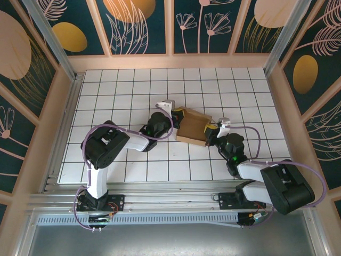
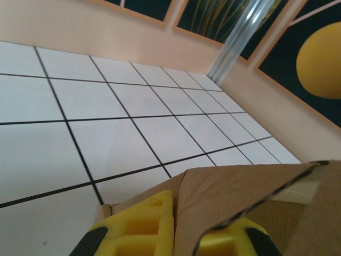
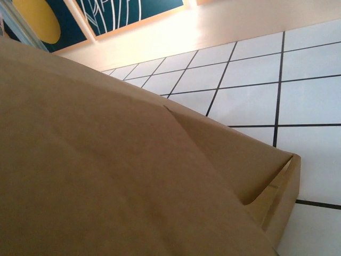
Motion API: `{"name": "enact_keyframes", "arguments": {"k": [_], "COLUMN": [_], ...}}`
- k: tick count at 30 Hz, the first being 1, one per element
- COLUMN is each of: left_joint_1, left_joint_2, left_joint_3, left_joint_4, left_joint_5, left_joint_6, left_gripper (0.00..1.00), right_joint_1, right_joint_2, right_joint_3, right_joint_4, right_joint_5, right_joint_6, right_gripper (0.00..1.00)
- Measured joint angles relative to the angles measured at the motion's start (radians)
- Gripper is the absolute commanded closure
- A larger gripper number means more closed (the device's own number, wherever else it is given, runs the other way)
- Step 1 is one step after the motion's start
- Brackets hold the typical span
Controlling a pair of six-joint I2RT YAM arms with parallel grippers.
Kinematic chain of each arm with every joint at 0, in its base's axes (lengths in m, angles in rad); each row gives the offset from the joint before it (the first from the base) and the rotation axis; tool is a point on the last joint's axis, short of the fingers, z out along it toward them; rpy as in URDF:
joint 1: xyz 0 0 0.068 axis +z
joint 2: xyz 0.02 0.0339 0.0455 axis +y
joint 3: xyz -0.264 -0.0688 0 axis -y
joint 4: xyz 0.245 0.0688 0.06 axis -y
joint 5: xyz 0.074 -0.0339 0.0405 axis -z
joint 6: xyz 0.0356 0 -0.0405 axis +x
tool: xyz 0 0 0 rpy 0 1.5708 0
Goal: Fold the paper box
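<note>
**Near edge.** The 2 black-and-white robot arms are bolted to a silver aluminium rail (image 1: 160, 198), the left arm (image 1: 104, 146) on the left and the right arm (image 1: 279, 184) on the right. Both reach inward over the white tiled table with black grid lines (image 1: 133, 85).

**Mid-table.** The paper box (image 1: 193, 128) is plain brown corrugated cardboard, unprinted and squarish. It sits roughly central on the tiles between the 2 grippers, turned at a slight angle to the grid.

**Left gripper** (image 1: 179, 114). It is at the box's far-left corner. The left wrist view shows its yellow fingers (image 2: 139, 226) clenched on a raised cardboard panel, with the cut corrugated edge passing between them. Finding: it is grasping the paper box.

**Right gripper** (image 1: 212, 129). It is at the box's right edge, touching it or just beside it. The jaws are clenched, but whether cardboard is pinched between them cannot be told. The right wrist view shows a smooth brown face of the box close up, with 1 creased fold and a tucked corner at lower right.

**Far side.** A pale peach kerb (image 1: 170, 61) borders the table. Behind it stand dark teal wall panels with gold discs and line-drawn leaves (image 1: 141, 26).
</note>
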Motion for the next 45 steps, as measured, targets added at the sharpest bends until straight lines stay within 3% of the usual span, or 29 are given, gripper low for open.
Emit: {"name": "enact_keyframes", "arguments": {"k": [10,16,23,28,33,37,42,45], "left_joint_1": [0.007,-0.001,-0.012,-0.013,-0.015,-0.021,-0.028,-0.034], "left_joint_2": [0.028,-0.001,0.0,0.003,0.0,-0.001,-0.001,-0.001], "left_joint_3": [0.042,-0.005,-0.02,-0.025,-0.032,-0.033,-0.03,-0.031], "left_joint_4": [-0.043,-0.04,-0.017,-0.001,0.003,0.002,0.001,-0.009], "left_joint_5": [0.035,0.043,0.037,0.036,0.036,0.036,0.036,0.037], "left_joint_6": [0.047,0.076,0.094,0.094,0.094,0.1,0.103,0.107], "left_gripper": [0.97,0.96,0.96,0.96,0.96,0.95,0.94,0.9], "right_joint_1": [0.0,0.009,0.023,0.023,0.023,0.019,-0.038,-0.122], "right_joint_2": [-0.003,-0.116,-0.385,-0.591,-0.756,-0.783,-0.623,-0.47], "right_joint_3": [0.0,-0.005,-0.012,0.004,0.115,0.299,0.568,0.697], "right_joint_4": [-0.038,-0.193,-0.446,-0.65,-0.896,-1.047,-1.15,-1.178], "right_joint_5": [0.029,0.021,-0.021,-0.046,-0.057,-0.049,-0.067,-0.139], "right_joint_6": [0.006,0.028,0.091,0.156,0.224,0.266,0.255,0.226], "right_gripper": [0.92,0.69,0.41,0.29,0.28,0.28,0.28,0.35]}}
